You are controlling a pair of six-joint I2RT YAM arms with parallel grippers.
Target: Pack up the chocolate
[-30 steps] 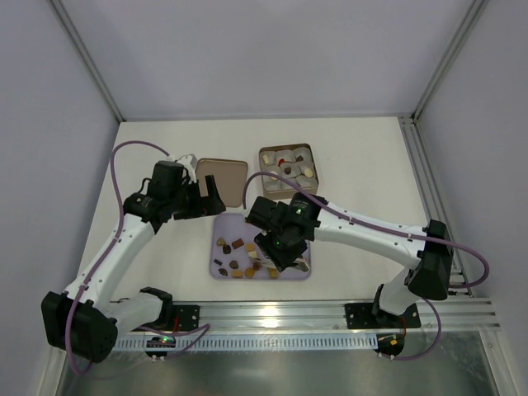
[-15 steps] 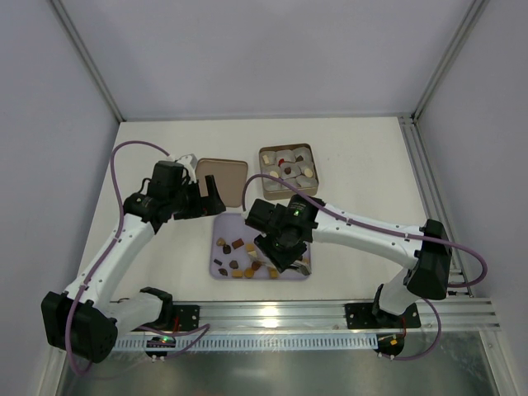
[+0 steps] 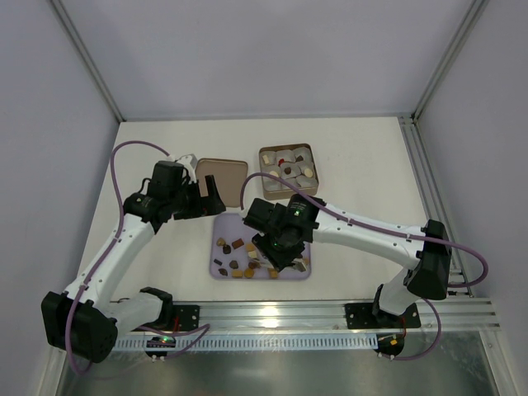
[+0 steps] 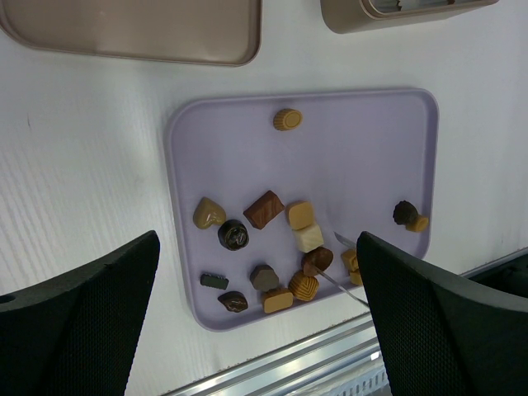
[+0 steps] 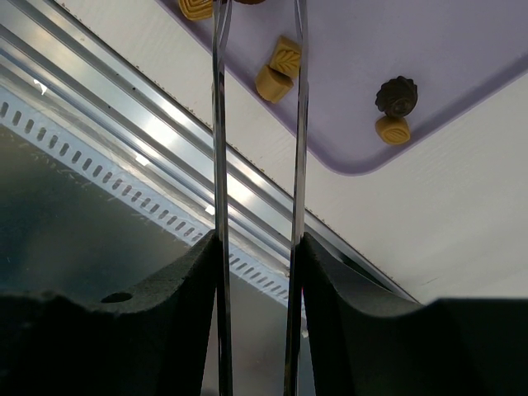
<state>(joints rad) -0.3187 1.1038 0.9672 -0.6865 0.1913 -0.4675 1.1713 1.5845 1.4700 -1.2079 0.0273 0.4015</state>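
On lilac tray [image 4: 346,148]: chocolate [image 4: 264,209] brown, caramel, cream, scattered; left fingers [image 4: 82,313] apart, right fingers [image 5: 165,330] clamp tweezers [image 5: 221,165].

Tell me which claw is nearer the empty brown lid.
Left. The left claw hangs at the near edge of the brown lid; the right claw, holding tweezers, is farther off over the purple tray.

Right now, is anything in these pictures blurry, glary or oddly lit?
Top external view: even, soft light, sharp, hardly any shadow. Left wrist view: purple tray and chocolates crisp, but the black fingers at the bottom corners are out of focus. Right wrist view: bright glare on the aluminium rail behind the tweezers.
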